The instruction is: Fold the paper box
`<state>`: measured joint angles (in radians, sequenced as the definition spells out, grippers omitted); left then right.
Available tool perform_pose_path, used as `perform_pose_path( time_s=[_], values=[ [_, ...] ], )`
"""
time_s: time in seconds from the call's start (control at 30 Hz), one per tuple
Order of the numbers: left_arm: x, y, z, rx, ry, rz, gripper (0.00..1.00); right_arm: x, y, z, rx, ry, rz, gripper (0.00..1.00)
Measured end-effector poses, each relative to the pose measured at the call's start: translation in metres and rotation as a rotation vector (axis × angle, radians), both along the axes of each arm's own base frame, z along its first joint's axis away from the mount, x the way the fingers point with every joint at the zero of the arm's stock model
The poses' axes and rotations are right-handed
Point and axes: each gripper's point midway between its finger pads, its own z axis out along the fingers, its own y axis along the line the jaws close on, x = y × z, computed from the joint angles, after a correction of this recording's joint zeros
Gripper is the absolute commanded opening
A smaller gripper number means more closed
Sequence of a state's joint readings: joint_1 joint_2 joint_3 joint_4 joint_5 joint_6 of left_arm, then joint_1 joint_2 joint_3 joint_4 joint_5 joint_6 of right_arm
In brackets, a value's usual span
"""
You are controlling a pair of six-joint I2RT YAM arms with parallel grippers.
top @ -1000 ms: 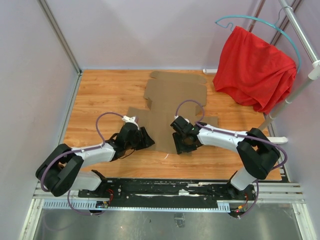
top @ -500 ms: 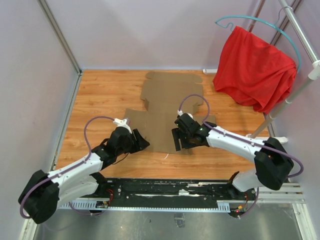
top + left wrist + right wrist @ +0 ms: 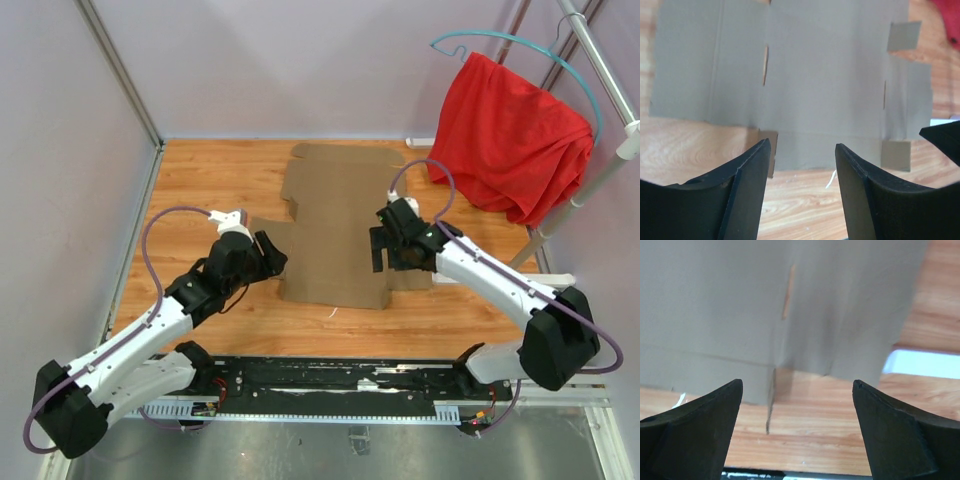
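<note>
While one paper box point(image 3: 335, 225) lies flat, two grippers gape empty: left gripper point(image 3: 272, 260), right gripper point(image 3: 380, 250).

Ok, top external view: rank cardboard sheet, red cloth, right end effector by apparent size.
Cardboard sheet and red cloth: about alike, cloth hangs nearer the camera, so unranked.
Right end effector: clearly smallest.

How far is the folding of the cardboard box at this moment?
Nothing looks folded yet: the cardboard box lies flat on the table. Under way: the left hand and right hand are open at its two sides, gripping nothing. All the folding is left.
</note>
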<state>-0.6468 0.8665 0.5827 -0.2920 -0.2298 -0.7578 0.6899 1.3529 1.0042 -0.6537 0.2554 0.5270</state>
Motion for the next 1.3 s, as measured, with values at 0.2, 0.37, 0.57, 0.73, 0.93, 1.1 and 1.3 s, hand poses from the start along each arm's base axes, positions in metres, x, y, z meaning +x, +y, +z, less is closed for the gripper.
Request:
perform_pose_path(
  time_s=[0.2,0.37,0.57,0.73,0.93,1.1,1.3],
  values=[
    [0.020,0.002,0.034,0.037,-0.079,0.030,0.61,0.058,-0.021,0.020,0.032,-0.043,-0.083,0.87],
    [0.020,0.004,0.029,0.073,-0.064,0.027,0.61,0.128,-0.005,0.011,0.065,-0.021,-0.082,0.81],
    [0.018,0.011,0.020,0.108,-0.050,0.038,0.61,0.177,0.003,-0.031,0.020,0.048,-0.102,0.74],
    [0.019,0.013,0.020,0.123,-0.053,0.046,0.60,0.179,-0.001,-0.061,-0.035,0.114,-0.115,0.51],
    [0.019,0.014,0.015,0.142,-0.045,0.041,0.60,0.187,-0.003,-0.071,-0.098,0.122,-0.105,0.08],
    [0.019,0.014,0.015,0.144,-0.044,0.040,0.60,0.189,0.000,-0.067,-0.235,0.081,-0.076,0.06],
    [0.018,0.013,0.014,0.143,-0.040,0.034,0.60,0.178,0.023,-0.058,-0.323,0.044,-0.009,0.04]
  ],
)
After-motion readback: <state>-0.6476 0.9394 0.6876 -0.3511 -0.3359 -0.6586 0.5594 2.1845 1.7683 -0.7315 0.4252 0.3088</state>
